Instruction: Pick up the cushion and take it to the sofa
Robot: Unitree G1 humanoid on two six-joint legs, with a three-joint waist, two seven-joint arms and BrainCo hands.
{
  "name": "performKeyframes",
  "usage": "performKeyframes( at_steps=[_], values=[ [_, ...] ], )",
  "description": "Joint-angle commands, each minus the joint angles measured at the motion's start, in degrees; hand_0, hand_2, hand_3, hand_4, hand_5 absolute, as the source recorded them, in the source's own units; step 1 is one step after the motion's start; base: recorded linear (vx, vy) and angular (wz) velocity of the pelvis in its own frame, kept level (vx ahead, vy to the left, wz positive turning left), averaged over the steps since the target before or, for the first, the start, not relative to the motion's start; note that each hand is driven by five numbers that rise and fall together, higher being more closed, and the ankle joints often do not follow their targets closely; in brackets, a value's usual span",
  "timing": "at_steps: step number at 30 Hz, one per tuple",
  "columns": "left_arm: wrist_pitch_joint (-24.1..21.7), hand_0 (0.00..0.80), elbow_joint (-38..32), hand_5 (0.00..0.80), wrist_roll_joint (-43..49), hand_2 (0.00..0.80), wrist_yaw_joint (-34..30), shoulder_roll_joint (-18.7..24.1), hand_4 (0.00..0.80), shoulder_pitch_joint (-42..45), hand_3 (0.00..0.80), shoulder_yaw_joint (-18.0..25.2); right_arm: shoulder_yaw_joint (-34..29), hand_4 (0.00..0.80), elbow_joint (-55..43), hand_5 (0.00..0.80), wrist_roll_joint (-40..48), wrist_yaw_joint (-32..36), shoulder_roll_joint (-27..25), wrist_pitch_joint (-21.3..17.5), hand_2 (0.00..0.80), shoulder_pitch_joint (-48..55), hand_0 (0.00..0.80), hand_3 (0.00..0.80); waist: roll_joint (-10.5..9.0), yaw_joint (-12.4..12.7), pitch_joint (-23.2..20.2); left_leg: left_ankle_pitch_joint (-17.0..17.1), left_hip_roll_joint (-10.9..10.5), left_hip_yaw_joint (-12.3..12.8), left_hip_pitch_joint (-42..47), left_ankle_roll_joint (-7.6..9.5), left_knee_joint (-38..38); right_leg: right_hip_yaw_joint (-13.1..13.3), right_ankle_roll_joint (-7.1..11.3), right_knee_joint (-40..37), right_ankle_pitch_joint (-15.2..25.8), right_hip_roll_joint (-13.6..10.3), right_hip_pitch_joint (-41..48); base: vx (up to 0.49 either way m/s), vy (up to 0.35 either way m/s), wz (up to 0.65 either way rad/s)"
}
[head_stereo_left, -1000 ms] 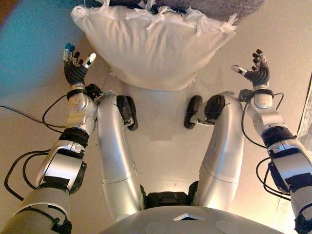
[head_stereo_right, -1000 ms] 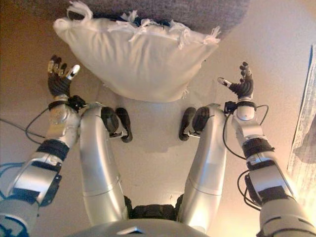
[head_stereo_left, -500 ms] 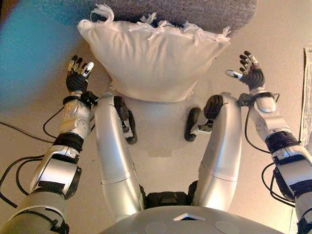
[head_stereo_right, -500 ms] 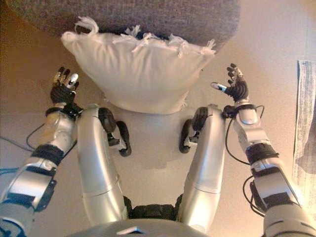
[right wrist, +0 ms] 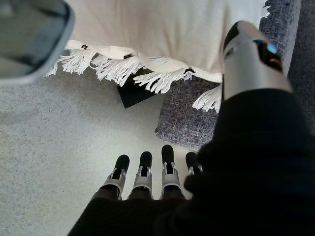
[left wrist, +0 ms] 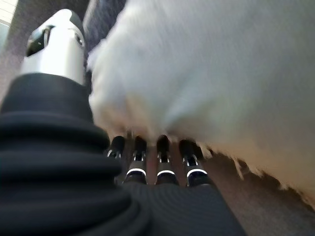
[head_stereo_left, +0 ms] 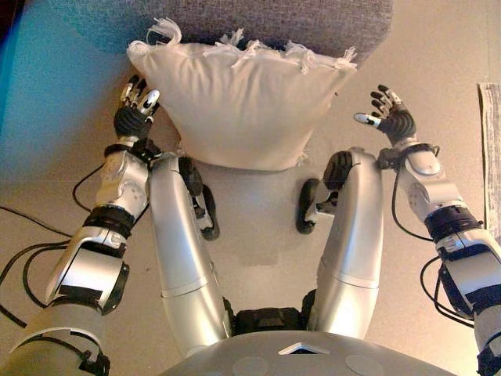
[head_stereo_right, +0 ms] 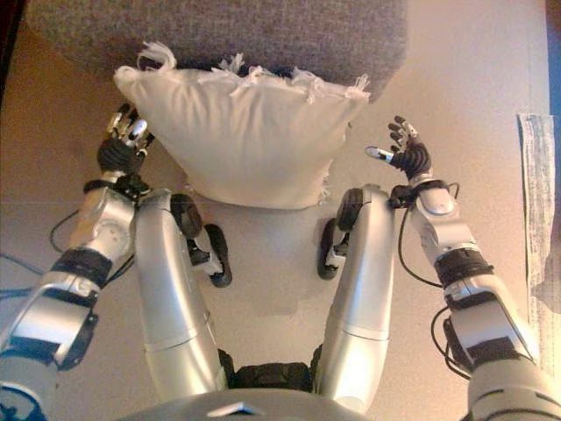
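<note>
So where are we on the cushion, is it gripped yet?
Not yet. The cushion lies on the floor against the grey sofa. The left hand, open, is at its side edge; the right hand, also open, hangs clear of the other side. Grasping, lifting and setting it on the sofa are all left.

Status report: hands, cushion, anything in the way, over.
Left hand open, at cushion's left edge. Right hand open, clear of it. Cushion unlifted, leaning against grey sofa. No obstruction seen.
</note>
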Motion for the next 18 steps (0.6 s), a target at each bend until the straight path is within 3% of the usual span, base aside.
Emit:
performKeyframes(
  at_steps=[1, 9, 18],
  values=[
    [0.41, 0.0, -5.75, 0.0, 0.38, 0.0, 1.81, -8.69, 0.0, -3.32, 0.0, -6.25, 6.8, 0.0, -8.08, 0.0, 0.8, -1.33, 9.57, 0.08, 0.0, -7.73, 0.0, 0.0, 2.09, 1.99, -0.46, -9.92, 1.14, 3.57, 2.63, 4.39, 4.68, -1.79, -3.23, 1.83, -4.72, -3.27, 3.27, 0.09, 0.008, 0.07],
    [2.45, 0.0, -6.86, 0.0, 2.1, 0.0, 6.05, -9.11, 0.0, -1.55, 0.0, -4.51, 4.23, 0.0, -9.06, 0.0, -2.52, -8.6, 10.38, 3.14, 0.0, -6.34, 0.0, 0.0, 1.73, 1.9, -0.46, -7.57, 1.51, 3.47, 2.63, 4.27, 2.11, -1.36, -2.83, -0.67, -2.39, -3.67, 3.27, 0.075, 0.002, 0.04],
    [4.85, 0.0, -7.81, 0.0, 3.47, 0.0, 4.84, -7.79, 0.0, -0.54, 0.0, -0.54, 0.69, 0.0, -8.45, 0.0, -5.75, -6.92, 8.48, 5.46, 0.0, -7.84, 0.0, 0.0, 1.36, 2.07, -0.46, -0.78, 1.67, 4.36, 2.69, 3.6, -7.71, -1.09, -1.41, -9.27, 3.19, -3.98, 3.29, 0.077, 0.016, 0.07]
  ],
)
